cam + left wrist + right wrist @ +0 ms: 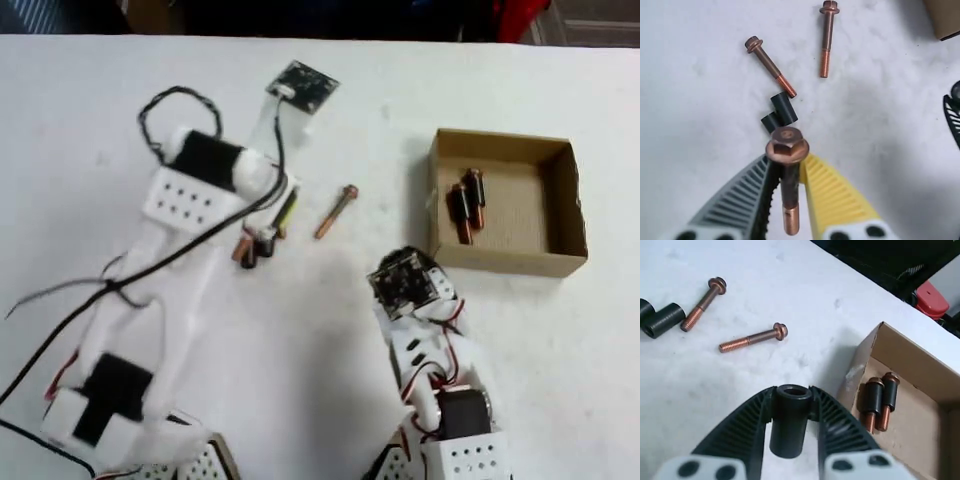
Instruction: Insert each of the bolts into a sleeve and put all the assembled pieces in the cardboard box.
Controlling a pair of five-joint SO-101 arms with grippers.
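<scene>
My left gripper (788, 161), one finger grey and one yellow, is shut on a copper bolt (787, 172) held above the table. Just beyond it lie two black sleeves (780, 112) and two loose bolts (771, 65) (827, 38). My right gripper (791, 392) is shut on a black sleeve (789, 421), beside the cardboard box (912, 357). Two assembled pieces (878, 399) lie in the box (560, 262). In the high view the left gripper (268, 234) is left of a loose bolt (336, 211), and the right gripper (400, 278) is near the box's front left corner.
A small circuit board (303, 86) with a clear strip is fixed to the left arm, over the back of the white table (330, 350). Black cables (160, 110) trail around the left arm. The table's far edge runs behind the box.
</scene>
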